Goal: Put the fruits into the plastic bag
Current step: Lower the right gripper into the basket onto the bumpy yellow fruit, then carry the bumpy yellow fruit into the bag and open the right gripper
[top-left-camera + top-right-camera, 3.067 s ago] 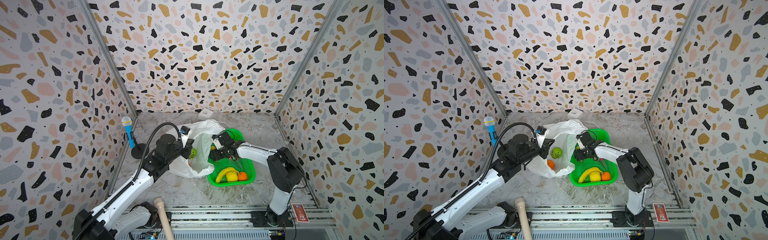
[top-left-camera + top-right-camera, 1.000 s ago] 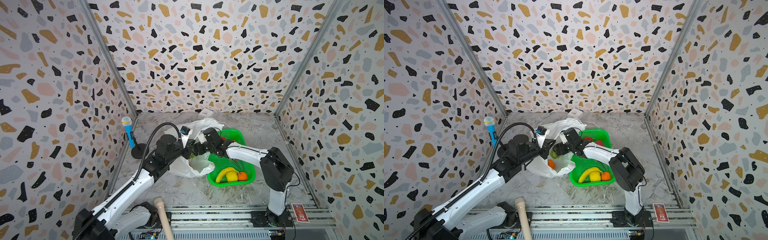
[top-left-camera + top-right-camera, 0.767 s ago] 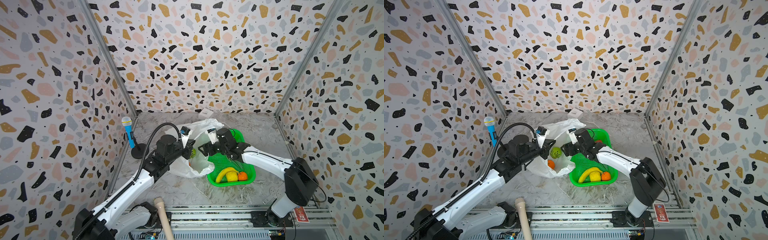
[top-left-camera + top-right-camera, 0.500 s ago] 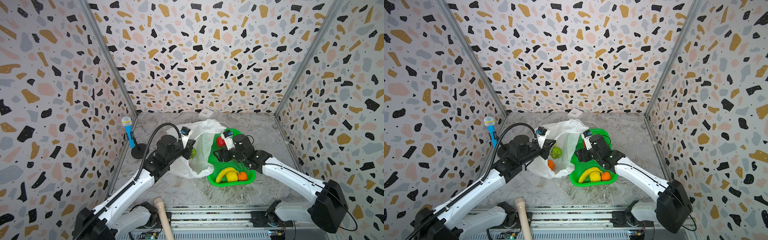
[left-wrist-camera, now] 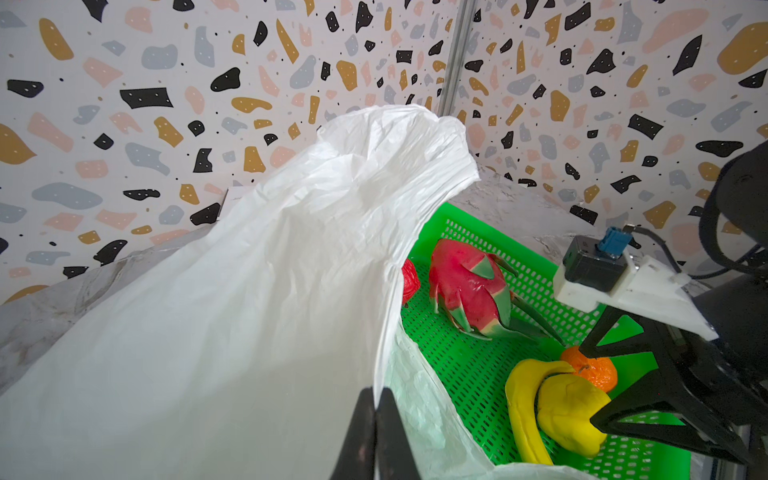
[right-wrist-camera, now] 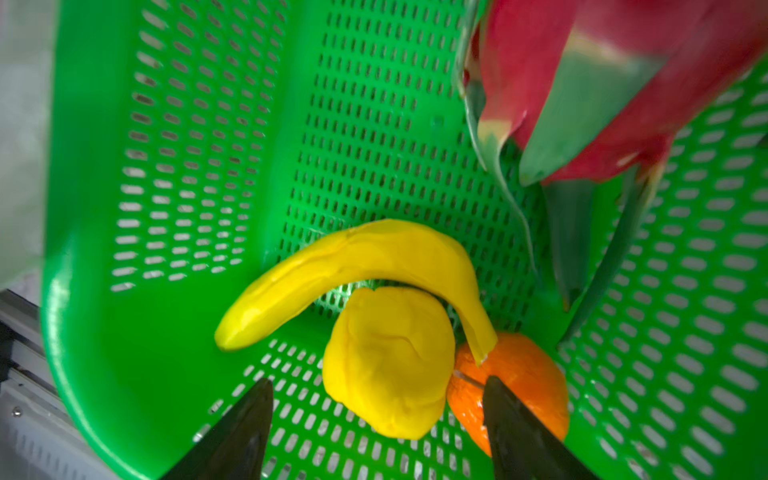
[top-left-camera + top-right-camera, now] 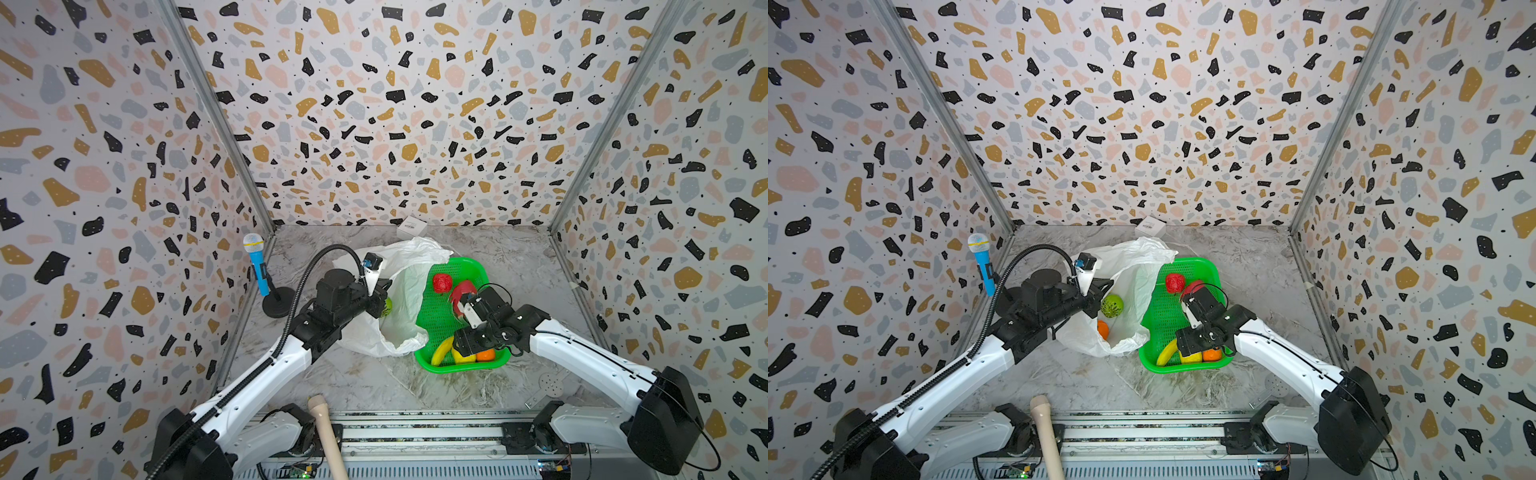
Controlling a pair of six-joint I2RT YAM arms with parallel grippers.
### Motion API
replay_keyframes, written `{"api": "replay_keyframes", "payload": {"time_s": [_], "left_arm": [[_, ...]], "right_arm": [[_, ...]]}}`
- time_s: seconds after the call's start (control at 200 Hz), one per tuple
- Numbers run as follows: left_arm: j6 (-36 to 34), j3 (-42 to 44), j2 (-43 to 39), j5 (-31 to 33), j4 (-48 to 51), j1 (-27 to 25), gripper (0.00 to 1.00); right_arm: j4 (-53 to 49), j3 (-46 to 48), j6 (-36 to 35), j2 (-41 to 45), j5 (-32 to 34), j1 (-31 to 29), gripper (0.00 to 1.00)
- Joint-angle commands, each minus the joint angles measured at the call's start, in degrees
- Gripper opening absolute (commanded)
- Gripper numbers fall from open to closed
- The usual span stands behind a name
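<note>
Terrazzo-print walls [image 7: 374, 104] are enclosing a marbled tabletop [image 7: 498, 266], and over it the right gripper [image 6: 376, 384] is hanging with its jaws spread wide and holding nothing, the lemon [image 6: 386, 332] sitting straight ahead between the two fingertips. The banana [image 6: 374, 249] is arching over the lemon's far side and the orange [image 6: 528, 374] is pressing against it beside one fingertip. A closing pinch is therefore risking catching the orange or the banana's tip, squirting the smooth lemon out sideways, or jamming a fingertip into the green mesh basket [image 6: 187, 124]. Farther out, the dragon fruit [image 6: 582, 83] is lying in the same basket. The left gripper [image 5: 376, 415] is clamping the rim of the plastic bag [image 5: 249, 291], which is lying just beside the basket; if that thin film slips, the mouth could collapse before a drop. The right arm is reaching forward, wrist pitched steeply down into the basket, while the left arm is stretching forward and holding the bag's edge raised.
</note>
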State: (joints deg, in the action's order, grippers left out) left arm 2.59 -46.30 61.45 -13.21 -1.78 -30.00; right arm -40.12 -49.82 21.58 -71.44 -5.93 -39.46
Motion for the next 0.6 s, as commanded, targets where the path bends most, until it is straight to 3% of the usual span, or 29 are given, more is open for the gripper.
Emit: {"api": "replay_keyframes", "payload": {"time_s": [0.0, 0.405, 0.596], "left_arm": [[-0.6, 0.0, 0.0, -0.2, -2.3, 0.2, 0.0], [-0.6, 0.2, -0.2, -0.2, -2.2, 0.2, 0.0], [-0.3, 0.2, -0.3, -0.2, -2.1, 0.2, 0.0]], "right_arm": [[-3.5, 2.0, 0.7, -0.4, -2.0, -1.0, 0.81], [2.1, 1.9, 1.3, -8.4, 2.6, -2.5, 0.81], [4.4, 2.2, 1.7, -9.6, 4.2, -2.9, 0.7]]}}
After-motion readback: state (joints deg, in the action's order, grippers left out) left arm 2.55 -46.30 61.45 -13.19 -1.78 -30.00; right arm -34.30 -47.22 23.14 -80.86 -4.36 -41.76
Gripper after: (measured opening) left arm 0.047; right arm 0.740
